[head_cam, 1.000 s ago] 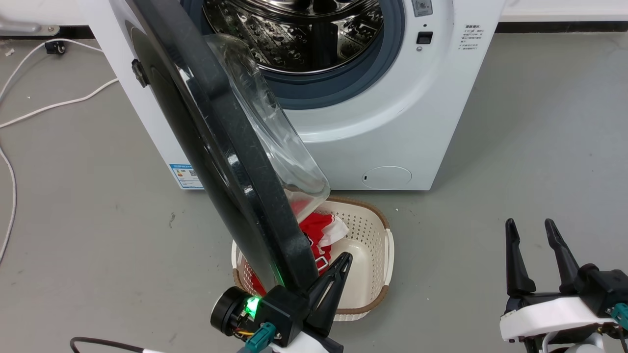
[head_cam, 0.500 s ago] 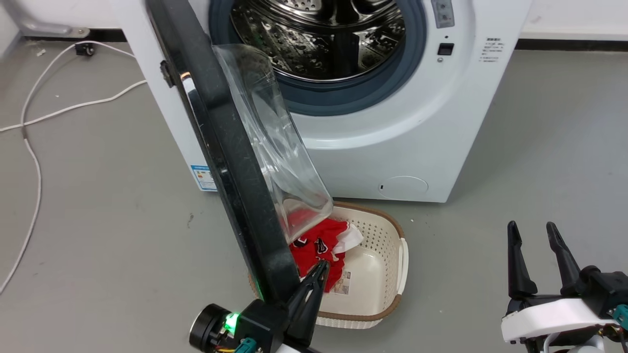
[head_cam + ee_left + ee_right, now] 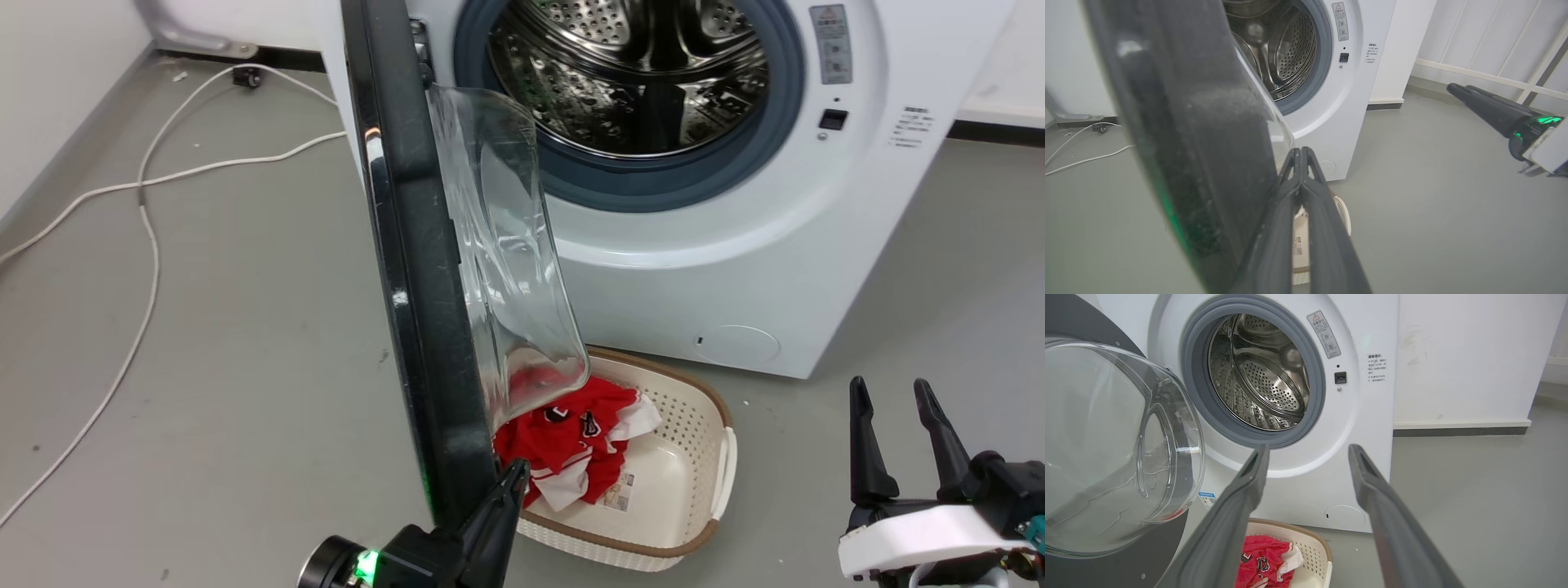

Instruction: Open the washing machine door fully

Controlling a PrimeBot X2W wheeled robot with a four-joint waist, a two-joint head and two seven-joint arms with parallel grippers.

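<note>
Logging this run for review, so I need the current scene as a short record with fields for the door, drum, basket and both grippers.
door: washing machine door swung out, edge-on in the head view, glass bowl facing the machine
drum: steel drum opening uncovered
basket: laundry basket on the floor before the machine, holding a red and white garment
left gripper: shut, beside the door's lower edge on the glass side; contact unclear
right gripper: open, holding nothing, apart from the machine

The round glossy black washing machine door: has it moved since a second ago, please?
Yes: the door has swung left, wider open, but still covers part of the cream perforated basket in the head view.
</note>
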